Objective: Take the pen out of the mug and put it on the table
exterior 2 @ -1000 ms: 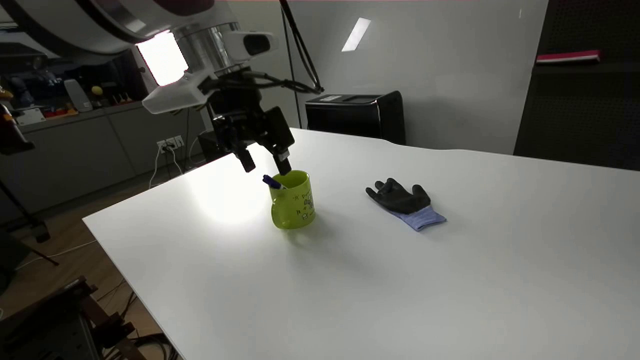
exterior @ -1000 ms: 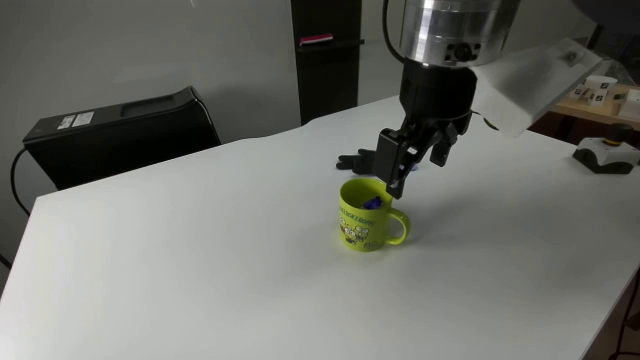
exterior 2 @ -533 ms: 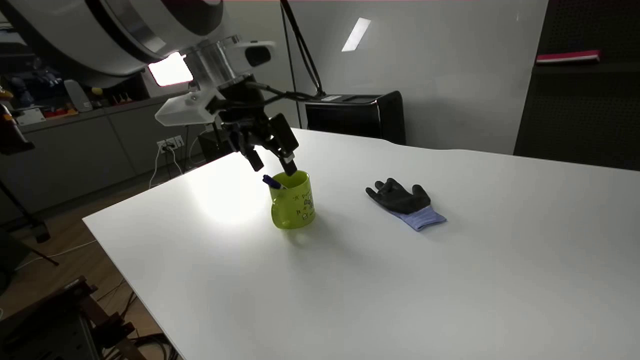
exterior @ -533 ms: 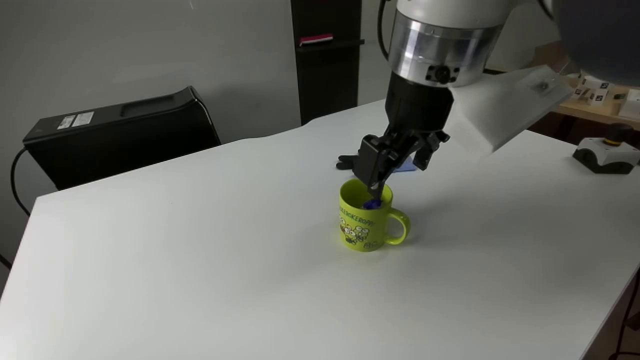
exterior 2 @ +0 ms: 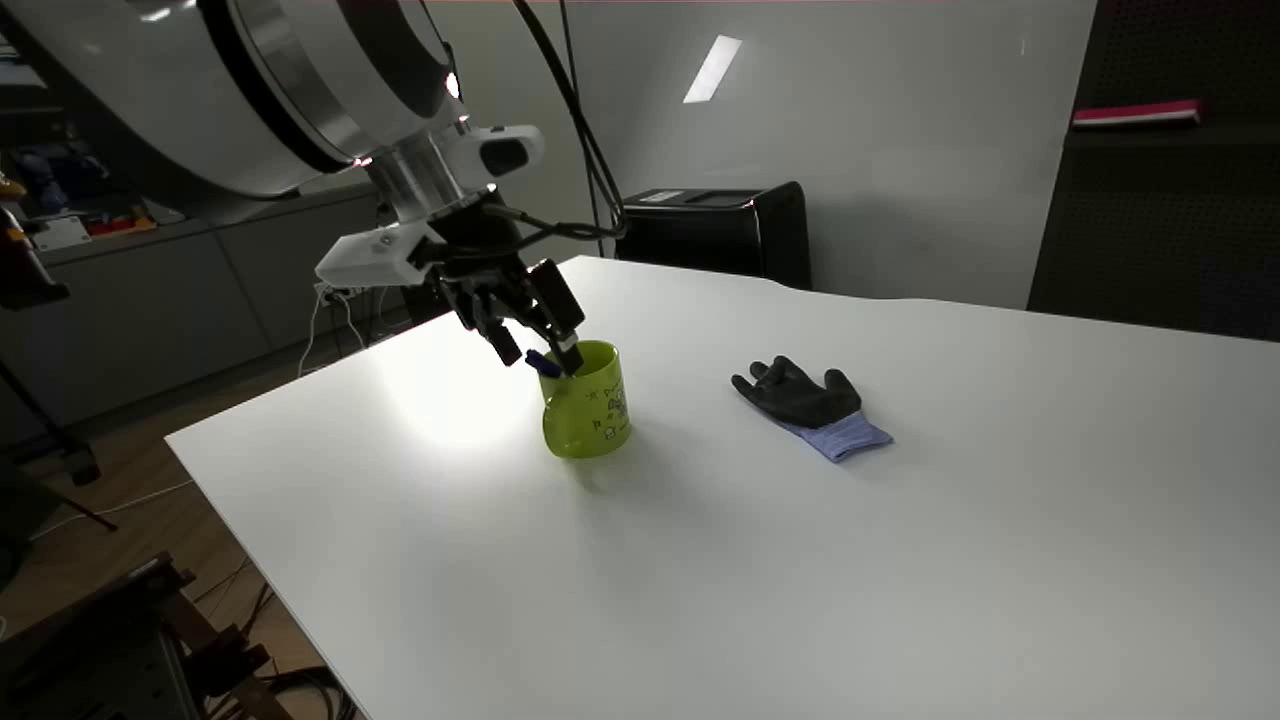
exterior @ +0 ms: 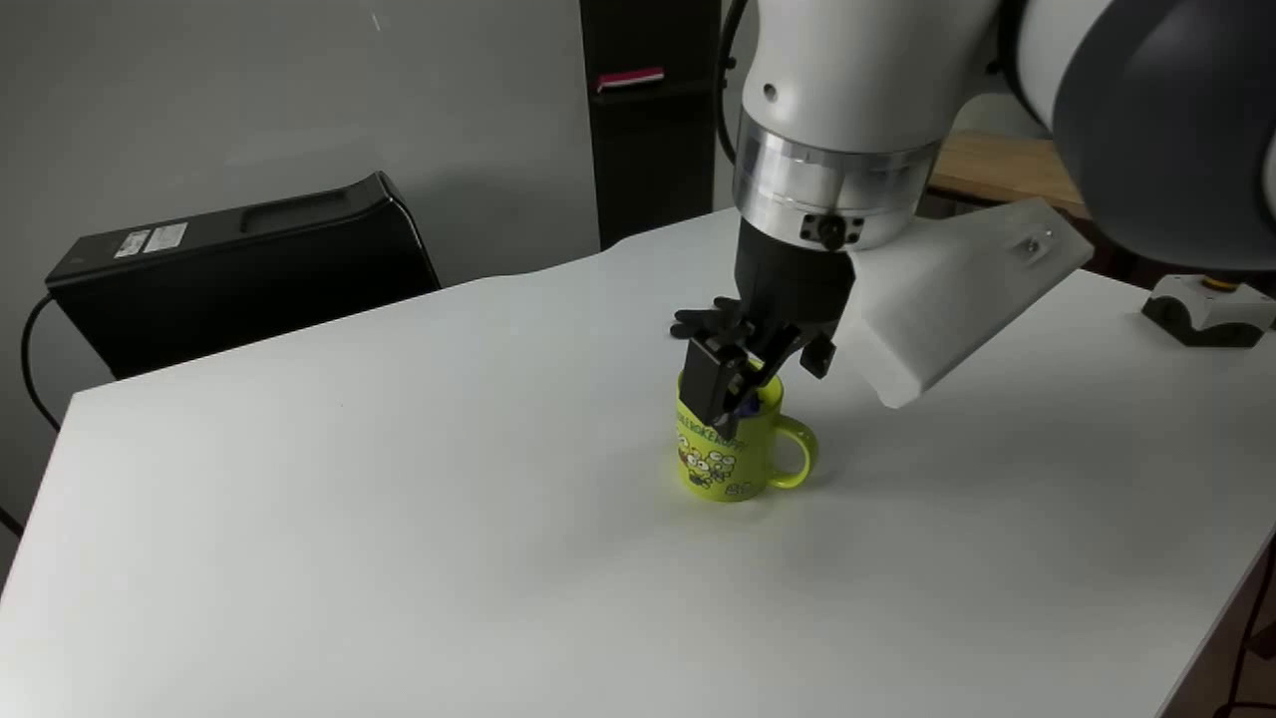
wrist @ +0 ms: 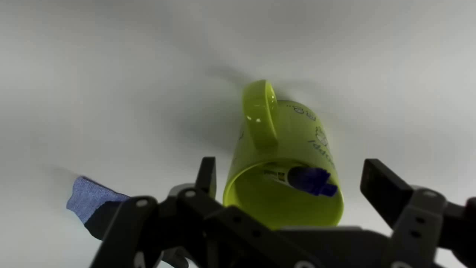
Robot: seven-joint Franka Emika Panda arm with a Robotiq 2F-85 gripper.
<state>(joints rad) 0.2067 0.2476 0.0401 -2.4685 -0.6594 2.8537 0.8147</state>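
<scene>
The fingers of the gripper are spread wide, their dark, blocky tips seen on either side of the mouth of the mug in the wrist view; whether its wall is touched cannot be told. Between them the pen is framed, tilted inside the mug, its ridged blue cap pointed up at the rim and its white, printed barrel sunk within. The mug is shaped as an upright, glossy yellow-green cylinder, printed with cartoon figures and lettering and fitted with a curved handle. It is stood on a smooth white table, where a glove, black over the hand and cuffed in blue fabric, is laid. Beyond the table's edge, a black box is seen in both exterior views
</scene>
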